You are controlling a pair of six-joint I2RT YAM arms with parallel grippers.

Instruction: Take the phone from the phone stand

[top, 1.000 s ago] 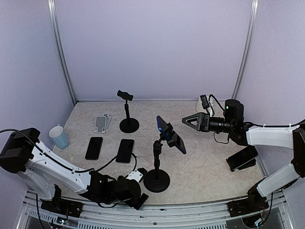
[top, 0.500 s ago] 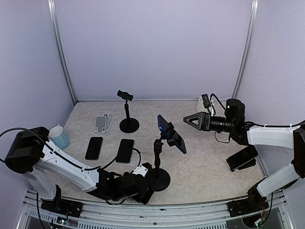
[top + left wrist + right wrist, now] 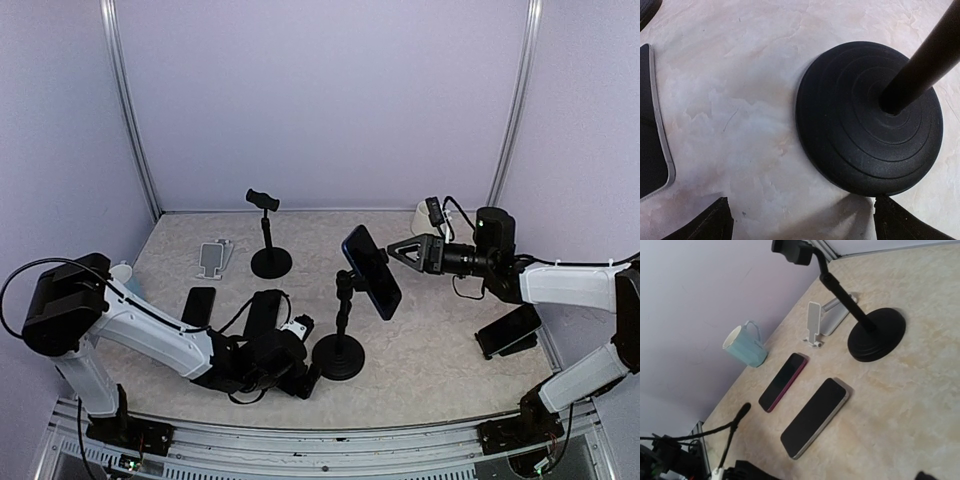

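Black phone point(image 3: 372, 272) sits clamped atop the black round-based stand point(image 3: 870, 120), mid tabletop point(image 3: 440, 345); open left pincer point(image 3: 801, 226) should pin the base while the open right pincer point(image 3: 398, 251) grips the phone's edges squarely

Left arm point(image 3: 150, 335): reaching from the near left corner of the table point(image 3: 450, 350), shoulder block sitting high, white link sloping down and to the right along the near edge. Wrist lying low, almost on the surface.

Left gripper point(image 3: 298, 372): pointing right, hovering just above the table, jaws standing wide apart. In the wrist view only the two dark fingertips point(image 3: 707, 225) are showing, at the bottom corners.

Right arm point(image 3: 570, 285): rising from the near right corner, elbow folding at the right edge, white forearm running level toward the left.

Right gripper point(image 3: 405, 252): hanging well above the table, pointing left, jaws spread fully.
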